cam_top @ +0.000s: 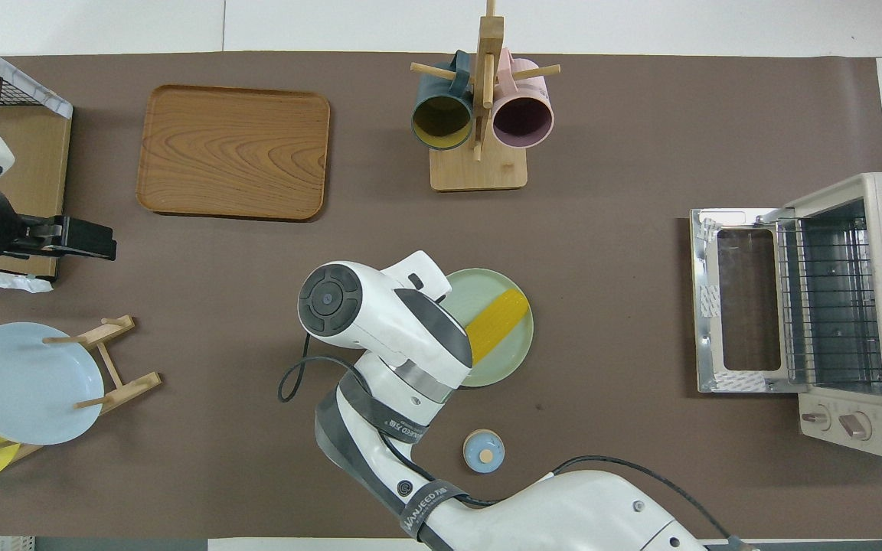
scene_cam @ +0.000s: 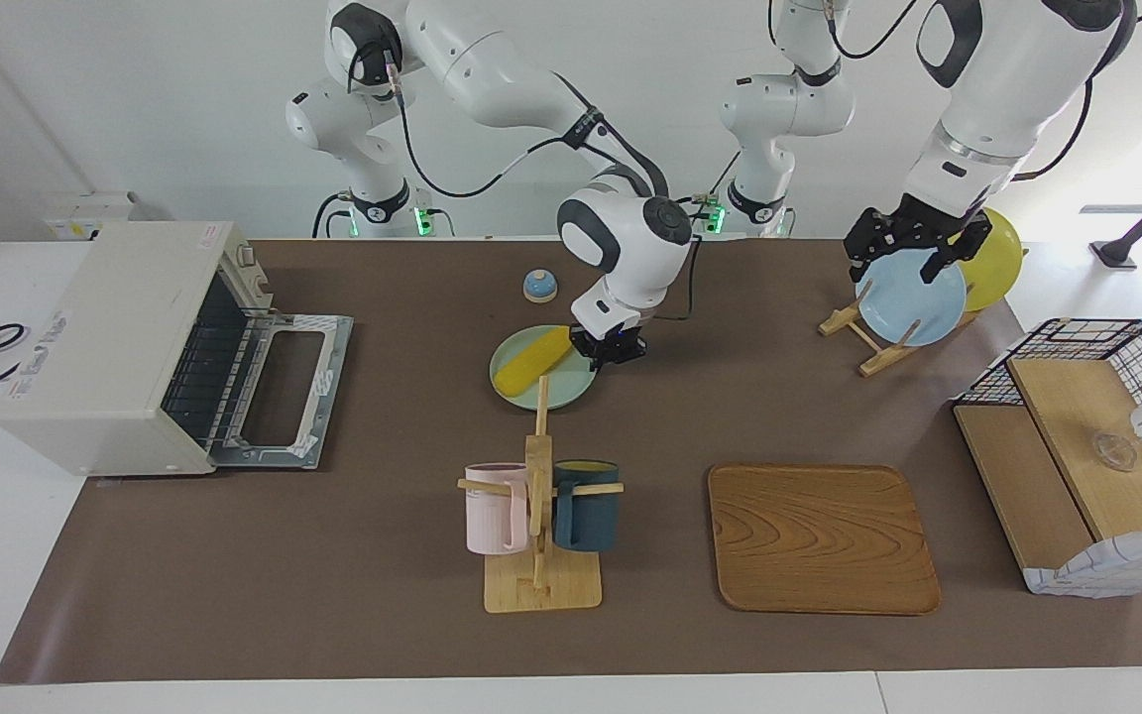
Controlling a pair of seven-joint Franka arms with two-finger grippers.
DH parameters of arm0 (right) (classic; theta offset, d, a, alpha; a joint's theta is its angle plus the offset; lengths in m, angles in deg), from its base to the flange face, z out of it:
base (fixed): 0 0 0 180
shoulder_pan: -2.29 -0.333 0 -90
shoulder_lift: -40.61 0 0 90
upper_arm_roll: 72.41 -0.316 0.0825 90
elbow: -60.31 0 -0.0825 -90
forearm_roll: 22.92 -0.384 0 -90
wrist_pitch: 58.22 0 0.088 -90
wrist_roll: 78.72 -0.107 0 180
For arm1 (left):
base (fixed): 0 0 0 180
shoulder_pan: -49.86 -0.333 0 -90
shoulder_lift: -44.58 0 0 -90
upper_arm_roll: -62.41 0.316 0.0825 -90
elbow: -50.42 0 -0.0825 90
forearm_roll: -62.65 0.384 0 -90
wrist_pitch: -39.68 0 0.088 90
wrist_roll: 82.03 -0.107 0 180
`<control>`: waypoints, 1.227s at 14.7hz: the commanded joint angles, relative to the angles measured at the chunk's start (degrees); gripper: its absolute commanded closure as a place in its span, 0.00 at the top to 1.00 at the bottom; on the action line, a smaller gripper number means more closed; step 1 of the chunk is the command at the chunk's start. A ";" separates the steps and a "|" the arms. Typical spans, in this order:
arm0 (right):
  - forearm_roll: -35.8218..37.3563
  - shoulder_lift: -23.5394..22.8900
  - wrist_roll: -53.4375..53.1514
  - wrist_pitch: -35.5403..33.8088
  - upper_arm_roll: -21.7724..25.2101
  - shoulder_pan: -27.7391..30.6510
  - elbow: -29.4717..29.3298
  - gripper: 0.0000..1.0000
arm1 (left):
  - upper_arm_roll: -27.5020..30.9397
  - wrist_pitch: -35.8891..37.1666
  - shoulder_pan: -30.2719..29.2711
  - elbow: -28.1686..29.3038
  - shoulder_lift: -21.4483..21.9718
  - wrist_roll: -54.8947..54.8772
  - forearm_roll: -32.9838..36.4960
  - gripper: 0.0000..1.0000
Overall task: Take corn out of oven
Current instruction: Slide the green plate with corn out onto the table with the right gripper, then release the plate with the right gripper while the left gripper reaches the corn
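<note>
The corn [scene_cam: 534,362] lies on its side on a light green plate [scene_cam: 553,399] in the middle of the table; it also shows in the overhead view [cam_top: 496,325]. My right gripper [scene_cam: 609,354] is low over the plate at the corn's end that is nearer to the robots, with its fingers closed. In the overhead view its wrist hides it. The oven [scene_cam: 115,337] stands at the right arm's end of the table with its door [scene_cam: 284,389] dropped open; its wire rack [cam_top: 828,302] is bare. My left gripper [scene_cam: 903,266] hangs high between the plate rack and the wooden tray.
A plate rack holds a blue plate [scene_cam: 913,302] and a yellow plate [scene_cam: 999,260] at the left arm's end. A mug tree [scene_cam: 539,496] with two mugs, a wooden tray [scene_cam: 822,535], a small blue knob [scene_cam: 539,286] and a wire-sided wooden shelf [scene_cam: 1077,446] also stand on the mat.
</note>
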 commanded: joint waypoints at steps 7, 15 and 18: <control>-2.98 0.27 -0.44 1.46 -0.28 1.67 -1.51 0.36 | 0.10 1.21 0.17 1.15 1.19 -0.90 -0.19 1.00; 0.53 9.14 12.22 -13.93 0.25 7.11 -0.14 0.29 | -0.16 0.60 1.93 1.85 1.55 -0.98 -0.54 1.00; 0.88 16.16 13.45 -12.80 0.33 10.19 12.23 0.19 | -0.25 -1.42 5.44 2.82 1.55 -1.16 -3.26 1.00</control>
